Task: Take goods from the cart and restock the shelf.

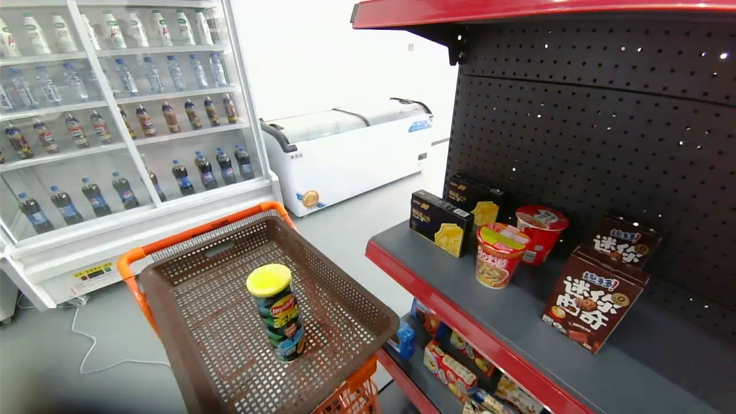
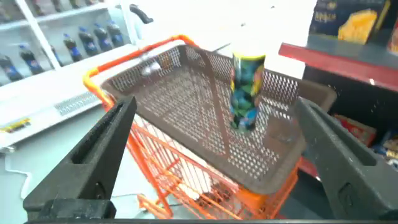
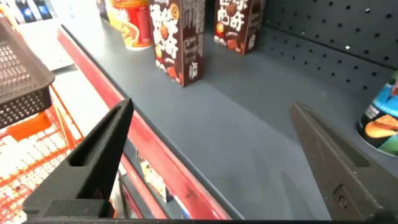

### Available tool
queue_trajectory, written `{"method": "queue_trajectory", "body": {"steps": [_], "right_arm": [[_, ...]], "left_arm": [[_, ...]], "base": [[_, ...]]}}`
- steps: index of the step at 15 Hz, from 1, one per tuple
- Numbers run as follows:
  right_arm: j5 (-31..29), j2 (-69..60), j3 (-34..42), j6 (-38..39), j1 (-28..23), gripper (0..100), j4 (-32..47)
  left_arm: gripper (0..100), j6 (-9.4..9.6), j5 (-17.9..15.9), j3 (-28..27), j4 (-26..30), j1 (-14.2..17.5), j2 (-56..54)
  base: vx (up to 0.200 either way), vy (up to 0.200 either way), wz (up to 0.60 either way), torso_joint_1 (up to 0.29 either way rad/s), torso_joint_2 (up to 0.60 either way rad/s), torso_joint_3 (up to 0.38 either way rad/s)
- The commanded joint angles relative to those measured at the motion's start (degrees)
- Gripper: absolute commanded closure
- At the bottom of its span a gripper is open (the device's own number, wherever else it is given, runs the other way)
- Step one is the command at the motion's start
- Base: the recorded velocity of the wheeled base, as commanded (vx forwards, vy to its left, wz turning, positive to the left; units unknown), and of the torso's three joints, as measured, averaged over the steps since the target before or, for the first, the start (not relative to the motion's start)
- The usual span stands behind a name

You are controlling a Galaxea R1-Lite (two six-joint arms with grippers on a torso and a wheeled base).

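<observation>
A chips can (image 1: 277, 312) with a yellow lid stands upright in the brown basket (image 1: 351, 307) of the orange cart. In the left wrist view my left gripper (image 2: 216, 107) is open, held outside the basket's near rim and apart from the chips can (image 2: 245, 90), which shows between its fingers. My right gripper (image 3: 211, 109) is open and empty above the bare grey shelf board (image 3: 249, 137). Part of another can (image 3: 382, 124) stands on that shelf beside the right gripper.
On the shelf (image 1: 460, 282) stand two dark boxes (image 1: 441, 222), two cup noodles (image 1: 499, 255) and two brown boxes (image 1: 592, 302) before a black pegboard. A red edge fronts the shelf, with a stocked lower shelf (image 1: 454, 368). A drinks fridge (image 1: 115, 115) and a chest freezer (image 1: 345, 149) stand behind the cart.
</observation>
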Motion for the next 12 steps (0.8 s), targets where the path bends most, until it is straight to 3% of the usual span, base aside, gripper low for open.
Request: {"method": "queue_trajectory", "body": {"steps": [1, 3, 4, 6, 7, 9, 10, 12], "right_arm": [[0.0, 0.1, 0.0, 0.0, 0.0, 0, 0.0], [0.0, 0.1, 0.0, 0.0, 0.0, 0, 0.0], [0.0, 0.1, 0.0, 0.0, 0.0, 0, 0.0], [0.0, 0.1, 0.0, 0.0, 0.0, 0, 0.0], [0.0, 0.1, 0.0, 0.0, 0.0, 0, 0.0], [0.0, 0.1, 0.0, 0.0, 0.0, 0, 0.0], [0.0, 0.1, 0.0, 0.0, 0.0, 0, 0.0], [0.0, 0.1, 0.0, 0.0, 0.0, 0, 0.0]], "left_arm": [[0, 0.81, 1.0, -22.4, 7.2, 0.4, 28.8], [0, -0.07, 3.6, -22.5, 7.1, 3.5, 34.8], [0, -1.39, 3.5, -22.6, 5.1, 4.8, 39.4], [0, -2.35, 2.8, -22.5, 2.6, 4.4, 42.6], [0, -3.67, -2.2, -21.1, -5.3, 4.4, 51.5], [0, -2.62, -3.9, -16.8, -12.9, 2.7, 56.3], [0, -2.53, -5.1, -10.1, -24.9, -0.3, 60.5], [0, -1.47, -8.1, -1.5, -40.5, -2.2, 68.3]], "base": [[0.0, 0.0, 0.0, 0.0, 0.0, 0.0], [0.0, 0.0, 0.0, 0.0, 0.0, 0.0], [0.0, 0.0, 0.0, 0.0, 0.0, 0.0], [0.0, 0.0, 0.0, 0.0, 0.0, 0.0], [0.0, 0.0, 0.0, 0.0, 0.0, 0.0], [0.0, 0.0, 0.0, 0.0, 0.0, 0.0], [0.0, 0.0, 0.0, 0.0, 0.0, 0.0], [0.0, 0.0, 0.0, 0.0, 0.0, 0.0]]}}
